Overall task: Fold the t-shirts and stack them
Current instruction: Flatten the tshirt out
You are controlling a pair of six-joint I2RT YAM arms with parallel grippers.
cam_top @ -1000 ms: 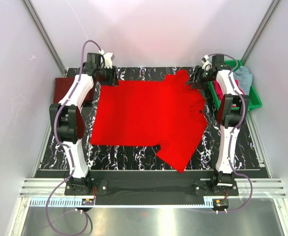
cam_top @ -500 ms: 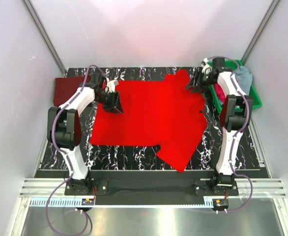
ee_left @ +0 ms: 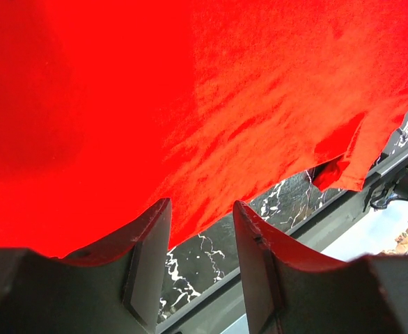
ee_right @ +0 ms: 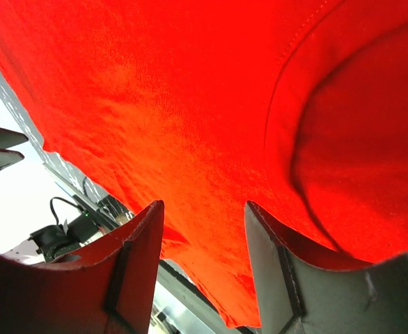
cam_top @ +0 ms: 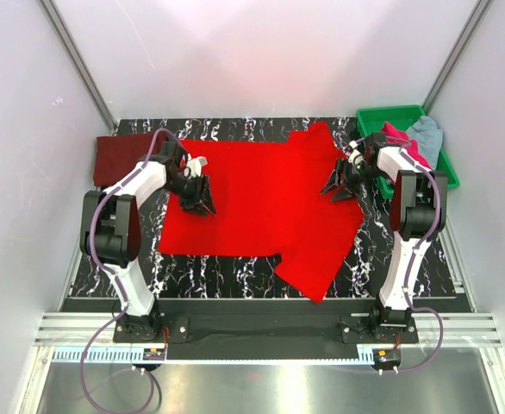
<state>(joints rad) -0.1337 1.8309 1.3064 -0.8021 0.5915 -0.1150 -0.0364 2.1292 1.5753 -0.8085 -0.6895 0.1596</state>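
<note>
Red shirt (cam_top: 261, 203) in the middle of the table (cam_top: 227, 269): spread out flat, one sleeve pointing far, the other near right, most likely laid open so that a first fold can start.

Left hand (cam_top: 197, 185) low over the shirt's left edge, right hand (cam_top: 339, 181) low over its right side. Set at opposite ends, apparently to take two matching points of the cloth at once. In both wrist views, fingers (ee_left: 148, 257) moderately apart with nothing between them and red cloth close beyond the tips. Touching or just above: cannot tell.

Maroon shirt (cam_top: 119, 155) at the far left corner, lying flat and clear of the work. Probably the place for the stack, though folded or not cannot be told.

Pink shirt (cam_top: 401, 138) and grey-blue shirt (cam_top: 427, 134) bunched in the green tray (cam_top: 390, 112) at the far right, apparently waiting their turn.

Count:
- four shirts: one red, one maroon, one pink, one grey-blue
- one tray
- two hands, both empty
</note>
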